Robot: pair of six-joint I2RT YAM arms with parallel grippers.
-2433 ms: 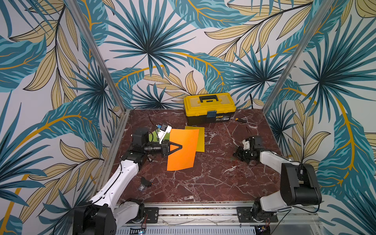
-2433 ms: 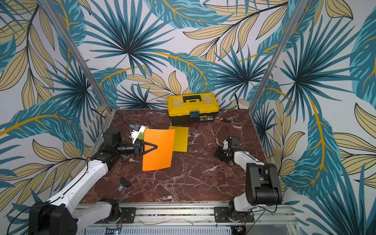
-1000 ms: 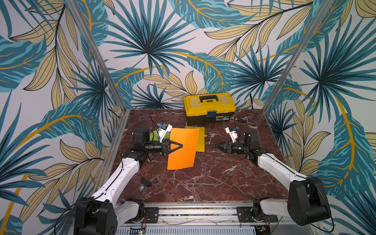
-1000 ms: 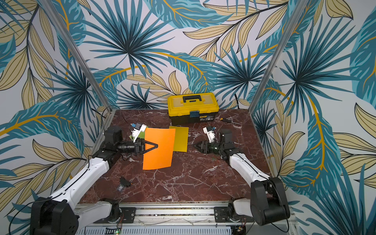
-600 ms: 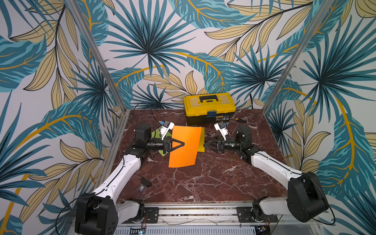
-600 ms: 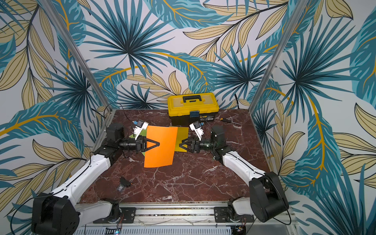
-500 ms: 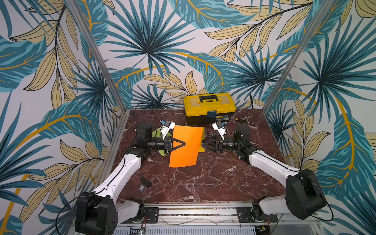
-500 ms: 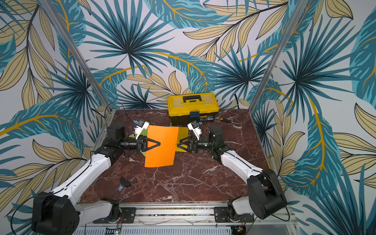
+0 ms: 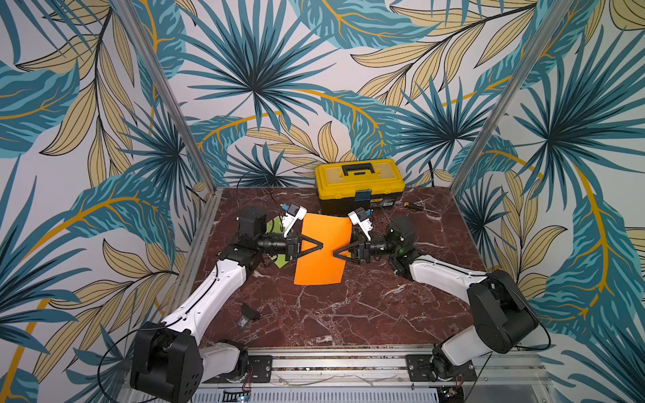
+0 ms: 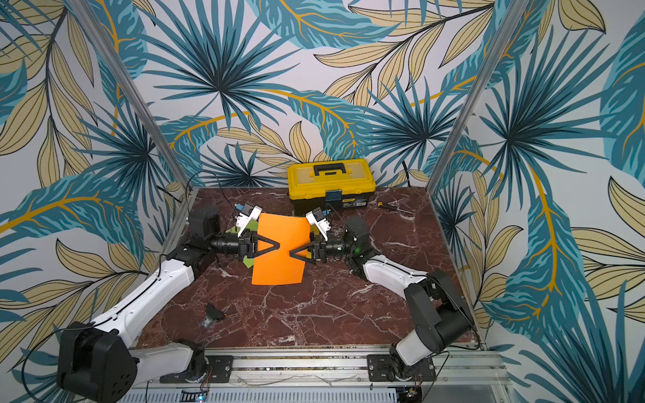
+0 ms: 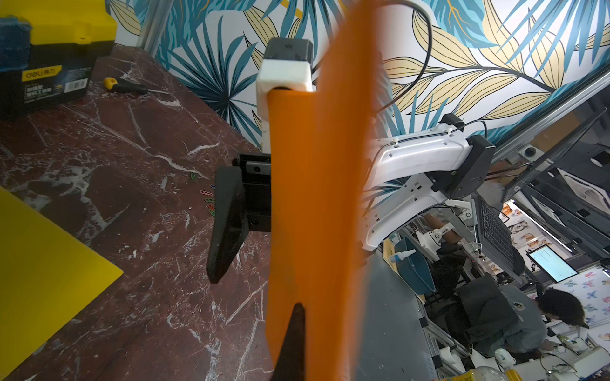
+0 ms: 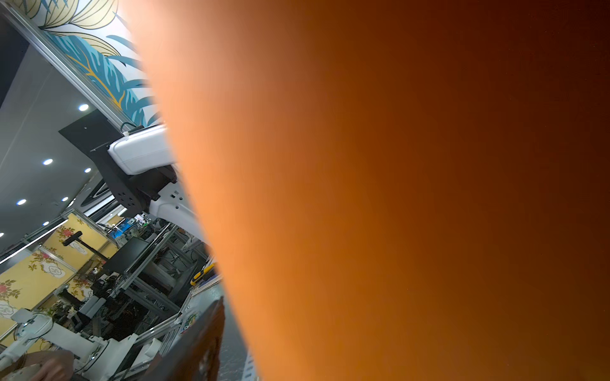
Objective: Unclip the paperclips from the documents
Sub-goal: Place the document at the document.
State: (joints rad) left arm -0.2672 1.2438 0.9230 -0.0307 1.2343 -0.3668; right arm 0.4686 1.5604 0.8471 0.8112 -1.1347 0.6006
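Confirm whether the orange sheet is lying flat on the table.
No, the orange sheet stands upright on edge, pinched in the shut left gripper, not flat on the table.

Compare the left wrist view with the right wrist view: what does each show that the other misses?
Only the left wrist view shows the dark marble tabletop with a flat yellow paper sheet, the yellow-and-black plastic toolbox, a yellow-handled screwdriver and small coloured wire paperclips lying loose. Only the right wrist view shows the left arm's white link. Both show the orange paper sheet, which fills most of the right wrist picture, and workshop clutter beyond it.
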